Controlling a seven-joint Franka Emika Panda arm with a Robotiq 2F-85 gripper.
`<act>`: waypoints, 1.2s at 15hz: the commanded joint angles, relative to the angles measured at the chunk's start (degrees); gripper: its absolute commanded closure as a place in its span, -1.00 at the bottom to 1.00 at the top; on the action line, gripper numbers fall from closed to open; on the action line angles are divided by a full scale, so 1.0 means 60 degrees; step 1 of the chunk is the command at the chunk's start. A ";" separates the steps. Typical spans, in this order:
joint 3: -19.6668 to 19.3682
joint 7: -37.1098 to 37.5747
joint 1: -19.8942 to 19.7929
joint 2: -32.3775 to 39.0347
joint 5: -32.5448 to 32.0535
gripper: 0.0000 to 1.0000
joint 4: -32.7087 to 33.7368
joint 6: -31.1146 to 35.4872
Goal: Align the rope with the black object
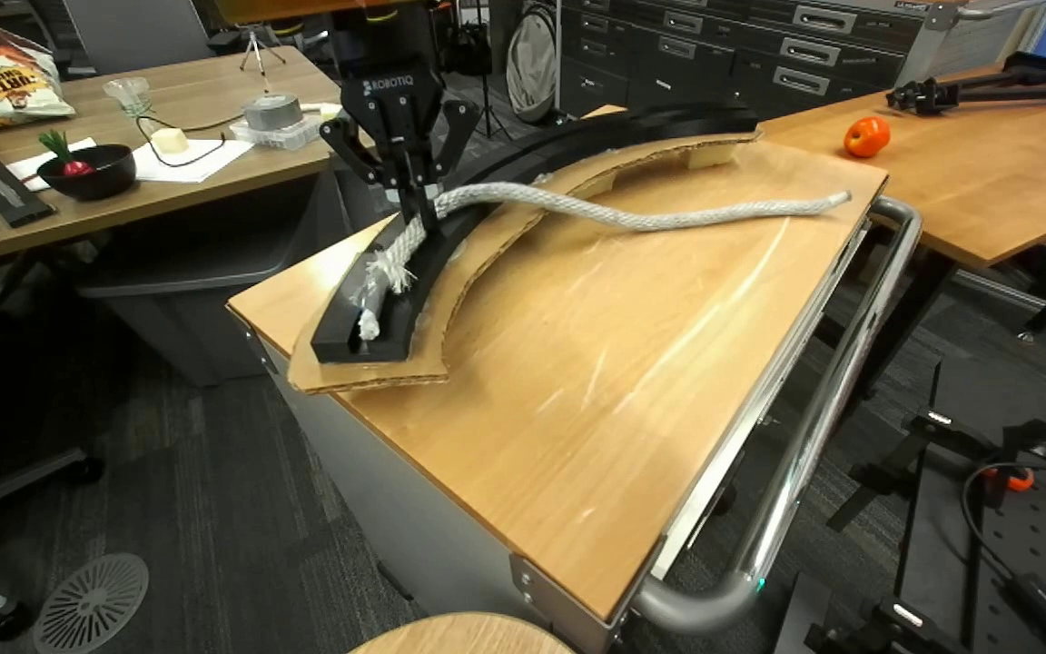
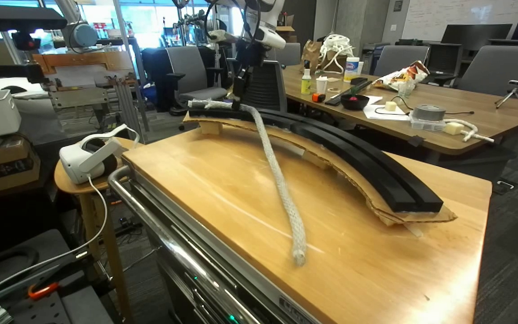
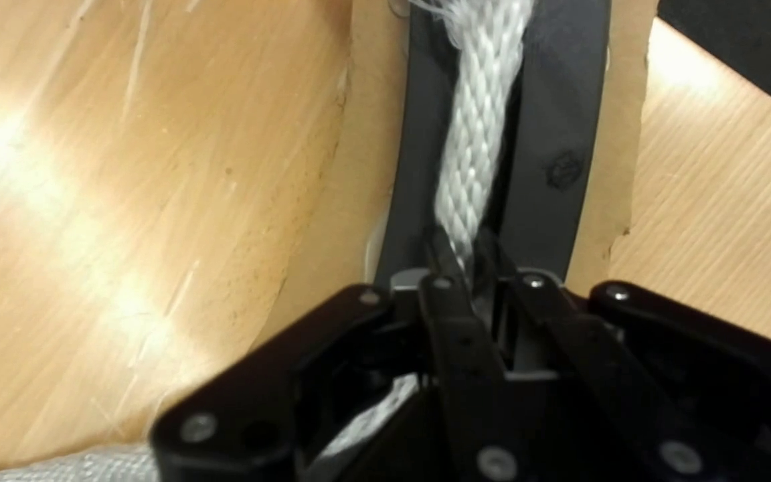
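The black object (image 1: 650,125) is a long curved strip with a groove, lying in a wide arc; it also shows in an exterior view (image 2: 367,162) and the wrist view (image 3: 556,120). The pale braided rope (image 1: 668,221) has its frayed end along the groove at one end of the strip. Past my gripper the rope leaves the strip, crosses the cardboard and trails over the wooden top, as an exterior view also shows (image 2: 279,180). My gripper (image 1: 420,216) points down at the strip, its fingers shut on the rope (image 3: 472,134) near the frayed part. The fingertips partly hide the rope there.
A curved cardboard base (image 1: 487,254) lies under the strip, raised on blocks. The wooden cart top (image 1: 596,409) has a chrome handle (image 1: 814,454) along one side. A table with a black bowl (image 1: 87,171) and a table with an orange-red fruit (image 1: 867,137) stand nearby.
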 commanded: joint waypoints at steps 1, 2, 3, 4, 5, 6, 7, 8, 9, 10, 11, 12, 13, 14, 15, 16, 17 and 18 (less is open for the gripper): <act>-0.0149 -0.0080 0.0229 0.0252 -0.0289 0.91 0.0549 -0.0408; -0.0153 -0.0061 0.0276 0.0290 -0.0360 0.92 0.0634 -0.0420; -0.0148 -0.0062 0.0310 0.0315 -0.0410 0.92 0.0695 -0.0420; -0.0141 -0.0043 0.0353 0.0344 -0.0469 0.93 0.0769 -0.0401; -0.0134 -0.0031 0.0385 0.0354 -0.0504 0.93 0.0795 -0.0366; -0.0127 -0.0034 0.0416 0.0337 -0.0520 0.87 0.0776 -0.0312; -0.0130 -0.0014 0.0446 0.0285 -0.0537 0.28 0.0720 -0.0274; -0.0120 -0.0014 0.0462 0.0200 -0.0531 0.24 0.0638 -0.0225; -0.0114 0.0002 0.0481 -0.0008 -0.0514 0.12 0.0425 -0.0055; -0.0125 0.0027 0.0524 -0.0244 -0.0537 -0.06 0.0221 0.0109; -0.0136 0.0076 0.0565 -0.0542 -0.0548 -0.20 -0.0022 0.0269; -0.0135 0.0171 0.0598 -0.0890 -0.0531 -0.37 -0.0246 0.0335; -0.0113 0.0230 0.0625 -0.1327 -0.0486 -0.50 -0.0544 0.0504; -0.0130 0.0444 0.0684 -0.1843 -0.0487 -0.64 -0.0858 0.0577; -0.0130 0.0807 0.0712 -0.2295 -0.0538 -0.81 -0.1236 0.0824; -0.0185 0.1230 0.0784 -0.2754 -0.0578 -0.94 -0.1575 0.1071; -0.0248 0.1833 0.0859 -0.3288 -0.0630 -1.00 -0.2031 0.1223; -0.0271 0.2281 0.0917 -0.3817 -0.0730 -1.00 -0.2483 0.1384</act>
